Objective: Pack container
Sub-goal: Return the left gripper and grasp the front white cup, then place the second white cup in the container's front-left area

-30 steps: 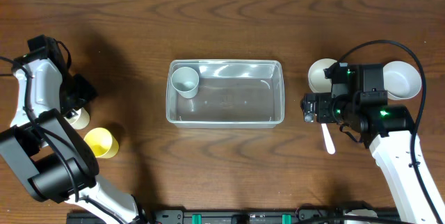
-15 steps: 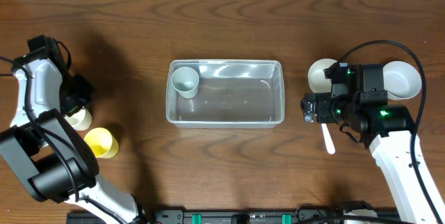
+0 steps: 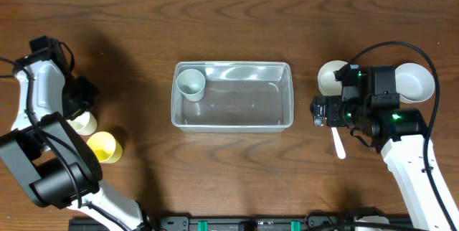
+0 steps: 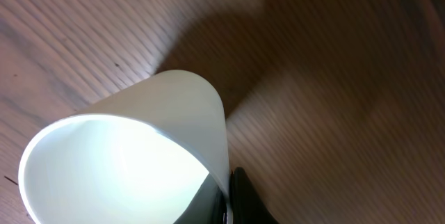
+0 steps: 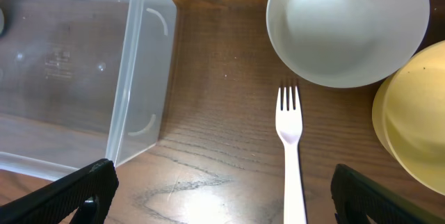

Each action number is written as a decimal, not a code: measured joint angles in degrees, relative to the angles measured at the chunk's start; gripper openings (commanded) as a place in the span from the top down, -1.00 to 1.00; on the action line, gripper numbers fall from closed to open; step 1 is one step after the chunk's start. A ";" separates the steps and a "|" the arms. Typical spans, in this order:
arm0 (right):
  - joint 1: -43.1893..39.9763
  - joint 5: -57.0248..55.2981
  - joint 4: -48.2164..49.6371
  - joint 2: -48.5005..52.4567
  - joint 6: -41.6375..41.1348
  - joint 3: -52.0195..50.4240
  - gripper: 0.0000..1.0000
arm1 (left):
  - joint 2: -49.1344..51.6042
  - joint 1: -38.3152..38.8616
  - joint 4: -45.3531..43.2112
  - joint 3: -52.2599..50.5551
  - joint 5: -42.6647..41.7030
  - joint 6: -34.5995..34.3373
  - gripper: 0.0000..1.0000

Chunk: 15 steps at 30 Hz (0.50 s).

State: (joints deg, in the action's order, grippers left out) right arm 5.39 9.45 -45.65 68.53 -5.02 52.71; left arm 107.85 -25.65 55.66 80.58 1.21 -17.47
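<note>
The clear container (image 3: pixel 232 95) lies mid-table with a pale cup (image 3: pixel 191 84) standing in its left end; its right end shows in the right wrist view (image 5: pixel 139 64). My left gripper (image 3: pixel 77 112) at the far left is shut on the rim wall of a white cup (image 3: pixel 84 123). In the left wrist view one finger is inside and one outside the cup (image 4: pixel 139 147), at the gripper (image 4: pixel 226 182). My right gripper (image 3: pixel 319 110) is open and empty, right of the container, above the table by a white fork (image 5: pixel 290 147).
A yellow cup (image 3: pixel 105 147) stands just in front of the held cup. A white bowl (image 5: pixel 348 26) and a yellow bowl (image 5: pixel 414 113) sit right of the container. The fork (image 3: pixel 338 143) lies below the nearer bowl (image 3: pixel 332 77); the other bowl (image 3: pixel 416 82) is further right.
</note>
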 measured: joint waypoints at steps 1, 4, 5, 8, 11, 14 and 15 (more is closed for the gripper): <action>0.00 -0.02 0.04 0.00 0.00 0.00 -0.98 | 0.00 0.57 0.66 0.52 -0.37 0.46 0.88; 0.00 0.00 0.04 0.00 0.00 0.00 -0.99 | -0.04 3.13 3.10 3.13 -1.07 1.53 0.88; 0.00 0.00 0.04 0.00 0.00 0.00 -0.99 | -0.20 4.28 3.98 4.20 -1.16 2.05 0.88; 0.00 0.00 0.09 0.00 0.00 0.00 -0.98 | -2.29 10.40 7.78 8.28 -1.29 4.09 0.88; 0.00 -0.02 0.13 0.00 0.00 0.00 -0.98 | -6.49 18.27 11.58 11.96 -2.40 5.79 0.89; 0.00 -0.02 0.17 0.00 0.00 0.00 -0.98 | -10.95 26.34 16.00 15.63 -5.75 7.08 0.88; 0.00 -0.02 0.20 0.00 0.00 0.00 -0.98 | -12.31 28.79 17.42 16.83 -6.67 7.23 0.89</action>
State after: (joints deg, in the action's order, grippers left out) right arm 5.39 9.43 -45.45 68.53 -5.02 52.71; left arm 95.55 3.14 73.08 97.41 -5.45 -10.24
